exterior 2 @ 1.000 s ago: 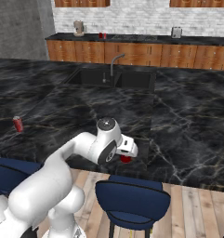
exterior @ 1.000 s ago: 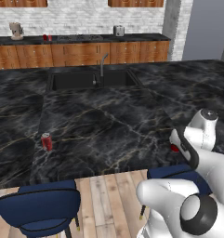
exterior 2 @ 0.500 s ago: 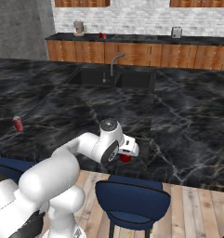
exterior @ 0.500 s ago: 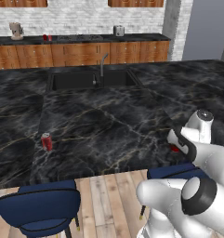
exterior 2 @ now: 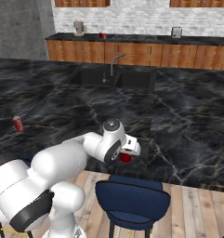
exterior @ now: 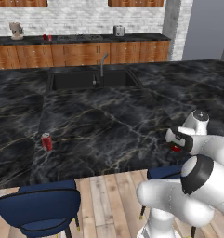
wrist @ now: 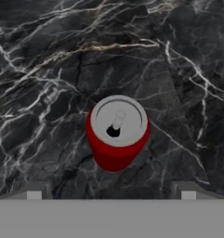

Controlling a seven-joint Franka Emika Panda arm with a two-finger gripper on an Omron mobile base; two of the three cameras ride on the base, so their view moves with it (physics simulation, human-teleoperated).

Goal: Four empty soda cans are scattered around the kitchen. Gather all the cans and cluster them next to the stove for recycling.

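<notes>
A red soda can [wrist: 117, 132] with a silvery top stands upright on the black marble island, straight below my hand. My gripper [wrist: 111, 195] is open above it, one fingertip [wrist: 33, 194] off to each side, not touching. From the base this can [exterior 2: 126, 158] peeks out beneath the gripper [exterior 2: 131, 149] near the island's front edge; the same can [exterior: 176, 148] sits under the gripper [exterior: 174, 139]. A second can [exterior: 47, 142] stands far to the left on the island [exterior 2: 17, 124]. Two more cans [exterior 2: 102, 35] stand on the back counter. The stove cannot be made out there.
A sink [exterior: 92, 79] with a faucet [exterior 2: 114, 62] is set into the island's middle. Blue stools [exterior: 39, 207] [exterior 2: 132, 202] stand at the island's front edge. On the back counter are a beige grinder [exterior: 15, 30] and a silver toaster [exterior: 118, 31].
The arm's elbow has swung a little and the hand has shifted slightly over the can. The jaws have stayed open and the cans have not moved.
</notes>
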